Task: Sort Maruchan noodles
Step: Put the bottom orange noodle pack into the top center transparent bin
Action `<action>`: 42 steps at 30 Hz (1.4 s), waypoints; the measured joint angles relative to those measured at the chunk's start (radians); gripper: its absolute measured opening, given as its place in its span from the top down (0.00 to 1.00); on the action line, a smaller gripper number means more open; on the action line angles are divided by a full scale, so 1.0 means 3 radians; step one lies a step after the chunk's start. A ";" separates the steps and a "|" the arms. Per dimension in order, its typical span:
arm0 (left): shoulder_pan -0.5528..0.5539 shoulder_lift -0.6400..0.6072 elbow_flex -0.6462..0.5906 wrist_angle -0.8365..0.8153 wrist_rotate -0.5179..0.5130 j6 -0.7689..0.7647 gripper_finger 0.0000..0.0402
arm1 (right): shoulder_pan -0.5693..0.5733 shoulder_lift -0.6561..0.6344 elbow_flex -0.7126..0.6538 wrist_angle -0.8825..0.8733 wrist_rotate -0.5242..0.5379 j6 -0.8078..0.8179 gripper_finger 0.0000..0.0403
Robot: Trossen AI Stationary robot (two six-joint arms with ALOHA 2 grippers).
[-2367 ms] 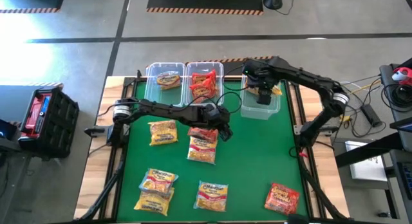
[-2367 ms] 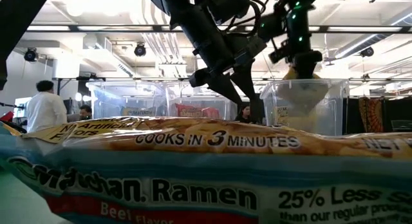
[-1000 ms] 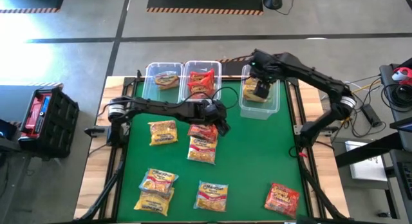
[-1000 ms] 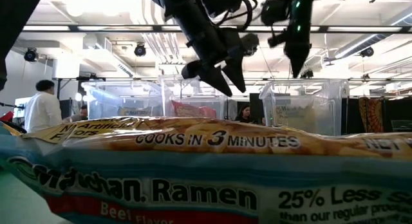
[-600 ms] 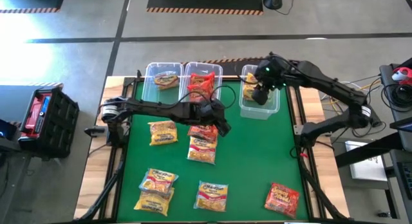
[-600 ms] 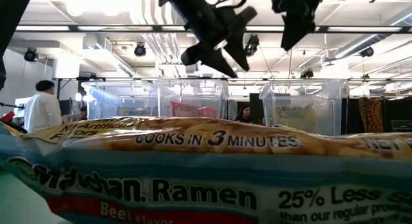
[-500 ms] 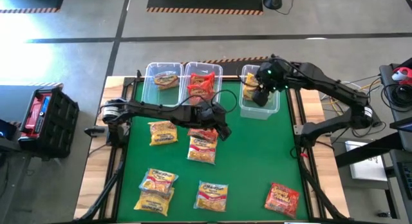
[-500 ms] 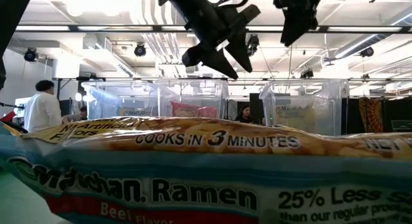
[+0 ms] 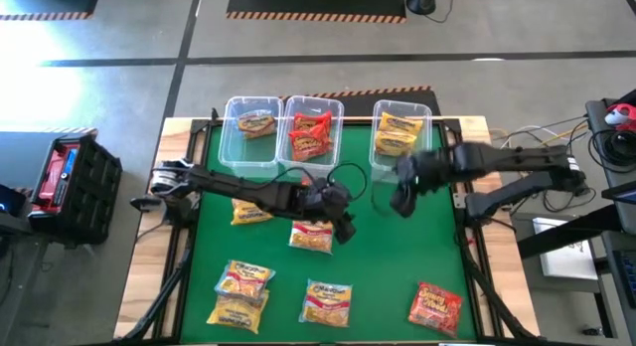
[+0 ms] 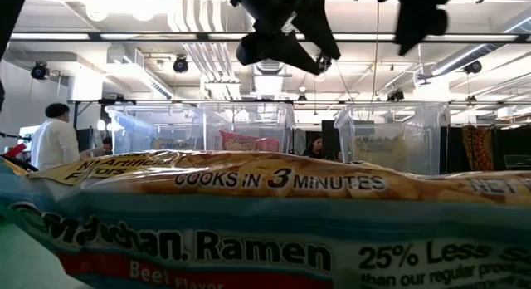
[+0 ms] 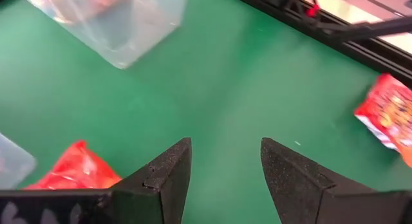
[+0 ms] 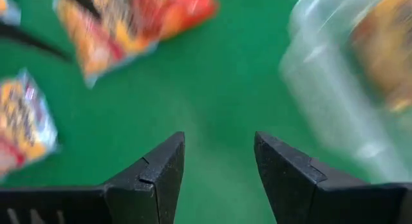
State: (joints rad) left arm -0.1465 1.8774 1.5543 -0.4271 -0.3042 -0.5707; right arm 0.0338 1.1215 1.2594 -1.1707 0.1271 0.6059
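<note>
High view: three clear bins stand along the far edge of the green bench (image 9: 397,276). The left bin (image 9: 231,142) holds one brownish packet, the middle bin (image 9: 338,137) holds red packets, and the right bin (image 9: 425,157) holds yellow ones. A bare gap of mat separates the middle and right bins.

The left gripper (image 9: 341,225) hangs over the mat near the bench's middle, just beside a yellow packet (image 9: 312,237) lying under the arm. In the left wrist view its fingers (image 11: 168,176) stand apart with only green mat between them, holding nothing; a red packet (image 11: 77,166) lies off to one side. The right gripper (image 9: 402,199) hovers over open mat just in front of the right bin, clear of its rim. In the right wrist view its fingers (image 12: 158,172) are likewise spread and empty.

More Maruchan noodles (image 9: 241,279) lie loose: a yellow packet (image 9: 248,213) partly under the left arm, two overlapping near the front left corner, one packet (image 9: 326,301) at front centre, and a red-orange packet (image 9: 435,306) close to the front right corner. The broad stretch of mat between the centre packets and the right rail is bare. Low view: one packet (image 10: 249,231) lies right against the lens, filling the lower picture, and both grippers hang high above.
</note>
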 joint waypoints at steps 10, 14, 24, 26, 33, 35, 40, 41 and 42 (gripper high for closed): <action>-0.0274 0.0000 -0.0001 0.0002 -0.0017 -0.0428 0.58 | 0.1279 0.0044 -0.0546 0.0037 -0.1035 0.1158 0.56; -0.0390 0.0000 -0.0001 0.0064 -0.0220 -0.0683 0.58 | 0.1759 0.0088 -0.0733 0.0076 -0.1260 0.1388 0.56; -0.0649 0.0000 -0.0003 0.0661 -0.0458 -0.1256 0.58 | 0.2553 0.0299 -0.0959 0.1034 -0.1412 0.1655 0.56; -0.0716 0.0000 -0.0003 0.0697 -0.0601 -0.1356 0.58 | 0.2674 0.0412 -0.0972 0.1111 -0.1411 0.1654 0.56; -0.0976 0.0000 -0.0003 0.0698 -0.1086 -0.1680 0.58 | 0.2976 0.0882 -0.0948 0.1145 -0.1409 0.1541 0.56; -0.1035 0.0000 -0.0003 0.0698 -0.1174 -0.1744 0.58 | 0.3036 0.0993 -0.0918 0.1157 -0.1391 0.1464 0.56; -0.1098 0.0000 -0.0003 0.0692 -0.1233 -0.1883 0.58 | 0.3105 0.1242 -0.0897 0.1176 -0.1379 0.1277 0.56; -0.1106 0.0000 -0.0003 0.0692 -0.1251 -0.1892 0.58 | 0.3105 0.1280 -0.0897 0.1182 -0.1370 0.1233 0.56; -0.1111 0.0001 -0.0003 0.0692 -0.1289 -0.1894 0.58 | 0.3105 0.1317 -0.0896 0.1190 -0.1342 0.1207 0.56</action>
State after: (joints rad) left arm -0.4798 1.8778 1.5536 -0.2195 -0.6909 -1.1389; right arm 0.9653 1.5166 0.9905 -0.8136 -0.2754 0.9681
